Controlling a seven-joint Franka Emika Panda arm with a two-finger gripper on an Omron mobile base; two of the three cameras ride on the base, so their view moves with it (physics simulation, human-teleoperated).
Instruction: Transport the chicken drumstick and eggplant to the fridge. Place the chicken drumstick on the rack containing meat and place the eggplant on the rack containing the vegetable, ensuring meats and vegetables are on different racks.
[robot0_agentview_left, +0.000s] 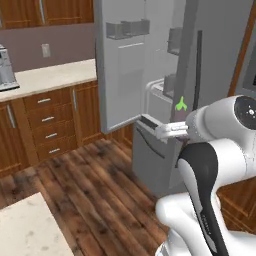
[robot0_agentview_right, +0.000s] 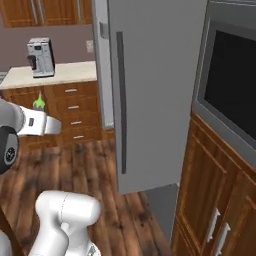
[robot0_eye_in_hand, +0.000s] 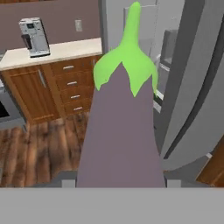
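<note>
The eggplant (robot0_eye_in_hand: 120, 135), dark purple-grey with a bright green stem cap, rises straight out of my gripper (robot0_agentview_right: 39, 113), which is shut on it. Its green stem (robot0_agentview_left: 181, 104) stands above my white hand, just in front of the fridge (robot0_agentview_left: 165, 90). The fridge's left door (robot0_agentview_left: 120, 75) is swung open, showing a pale interior and door bins. The right door with its long dark handle (robot0_agentview_right: 121, 100) is close beside me. My fingertips show on either side of the eggplant in the hand view. The chicken drumstick and the racks are out of view.
A beige counter (robot0_agentview_left: 50, 75) over wooden drawers runs to the left, with a coffee machine (robot0_agentview_right: 41, 56) on it. A built-in oven (robot0_agentview_right: 230, 90) and wooden cabinets stand on the right. A pale island corner (robot0_agentview_left: 25, 225) sits at lower left above wood floor.
</note>
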